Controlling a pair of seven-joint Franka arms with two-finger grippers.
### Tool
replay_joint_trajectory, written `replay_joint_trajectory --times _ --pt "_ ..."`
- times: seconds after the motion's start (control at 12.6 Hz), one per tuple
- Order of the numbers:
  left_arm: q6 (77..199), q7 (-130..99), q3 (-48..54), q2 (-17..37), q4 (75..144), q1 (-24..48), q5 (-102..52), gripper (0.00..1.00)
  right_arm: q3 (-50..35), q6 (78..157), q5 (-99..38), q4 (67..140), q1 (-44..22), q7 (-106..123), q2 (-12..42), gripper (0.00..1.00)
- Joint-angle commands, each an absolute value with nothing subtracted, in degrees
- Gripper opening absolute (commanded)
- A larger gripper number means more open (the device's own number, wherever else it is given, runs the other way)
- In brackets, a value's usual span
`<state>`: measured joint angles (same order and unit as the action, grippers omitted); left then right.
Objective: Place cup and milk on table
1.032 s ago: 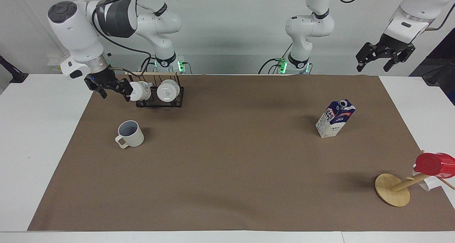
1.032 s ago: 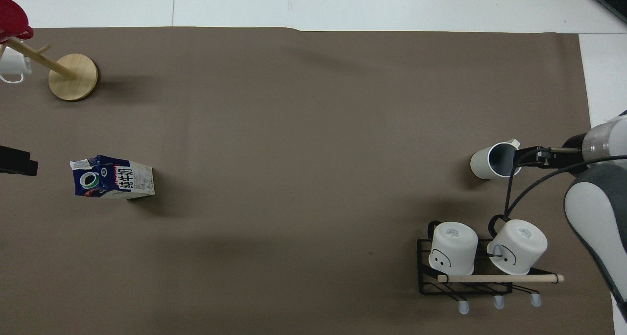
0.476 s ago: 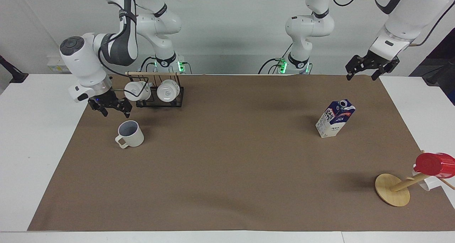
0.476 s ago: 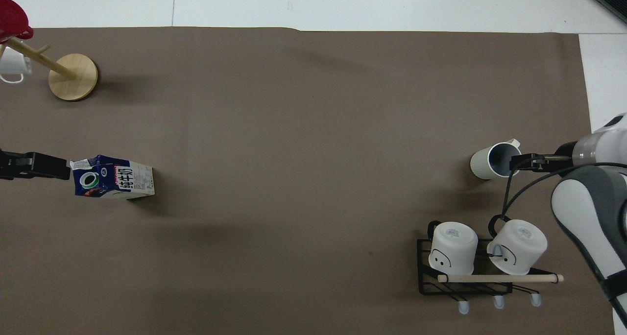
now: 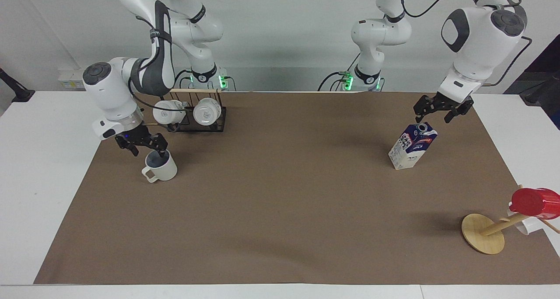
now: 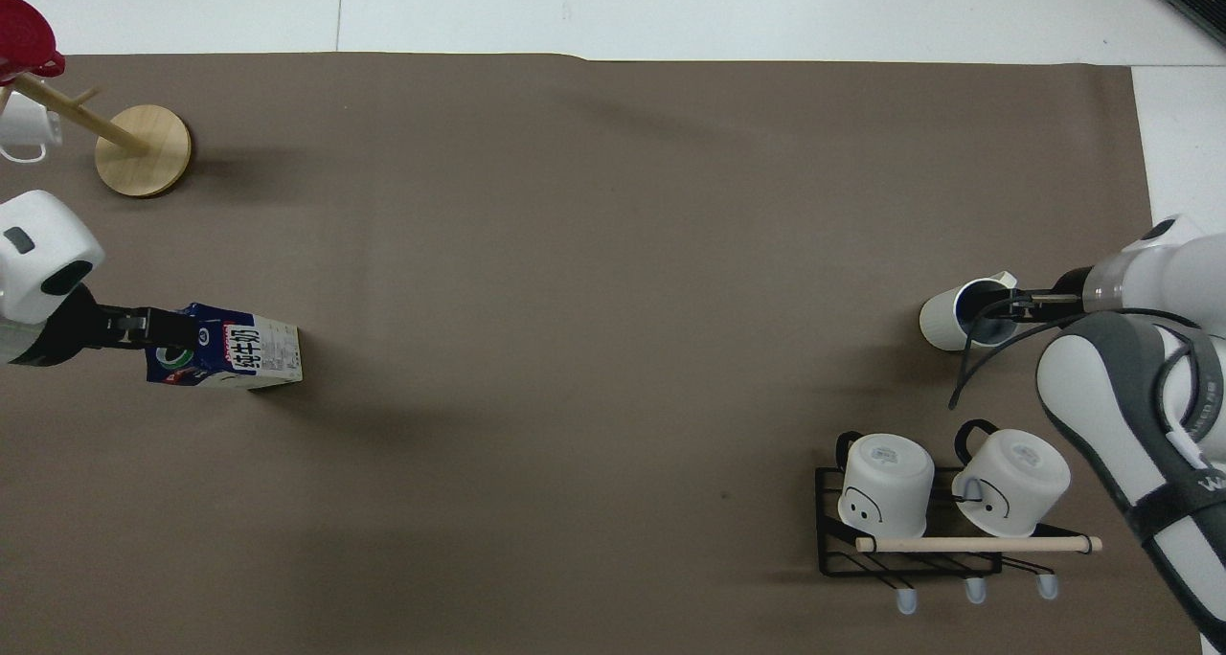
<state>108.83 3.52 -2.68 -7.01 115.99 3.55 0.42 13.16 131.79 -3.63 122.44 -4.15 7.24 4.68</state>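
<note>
1. The right gripper [image 5: 143,147] stands with its fingers spread wide, low over the cup [image 5: 160,167]. One fingertip reaches down at the cup's rim on the side nearer the robots; whether it touches the rim cannot be told. It holds nothing.
2. The left gripper [image 5: 443,110] is also spread wide, just above the gabled top of the milk [image 5: 413,146]. Its fingers straddle the air over the grey cap and grip nothing.
3. The cup stands upright on the brown mat of the table [image 5: 280,203], toward the right arm's end, its handle turned away from the robots. Its bluish-grey inside shows no contents.
4. The milk stands on the mat toward the left arm's end, cap on.
5. A black wire rack [image 5: 197,123] with a wooden rail sits nearer the robots than the cup. Two white mugs [image 5: 207,111] hang in it with their bases turned outward.
6. A wooden mug tree [image 5: 483,233] stands at the left arm's end, farther from the robots than the milk. A red cup [image 5: 535,202] sits on its top, and a white mug [image 5: 525,225] hangs partly hidden beneath.
7. In the overhead view the right gripper [image 6: 1006,305] overlaps the mouth of the cup [image 6: 948,318], and the left gripper [image 6: 163,327] overlaps the top of the milk [image 6: 244,352].
</note>
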Motion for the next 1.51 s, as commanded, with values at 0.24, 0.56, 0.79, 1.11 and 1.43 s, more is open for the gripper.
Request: replay_joint_trajectory --times 0.24,0.56,0.79,1.11,1.43 --pt "113.6 3.3 -3.1 -7.0 119.8 5.4 0.8 1.00 12.6 136.1 -7.2 123.0 -3.2 11.3 6.9 1.00" --pt "116.2 3.4 -3.1 -5.9 121.3 4.8 0.8 1.00 12.6 135.8 -8.7 123.8 -3.1 11.4 6.7 0.41" --pt "116.4 3.4 -3.1 -5.8 121.6 4.7 0.8 1.00 12.6 135.3 -11.7 123.8 -3.2 11.0 6.7 0.00" --pt "116.5 3.3 -3.1 -5.8 121.8 5.1 0.8 1.00 12.6 131.1 -11.6 119.6 -3.3 16.6 7.2 0.00" --pt "116.5 3.3 -3.0 -5.8 121.8 5.2 0.8 1.00 12.6 123.5 -11.3 111.9 -4.2 16.3 7.1 0.00"
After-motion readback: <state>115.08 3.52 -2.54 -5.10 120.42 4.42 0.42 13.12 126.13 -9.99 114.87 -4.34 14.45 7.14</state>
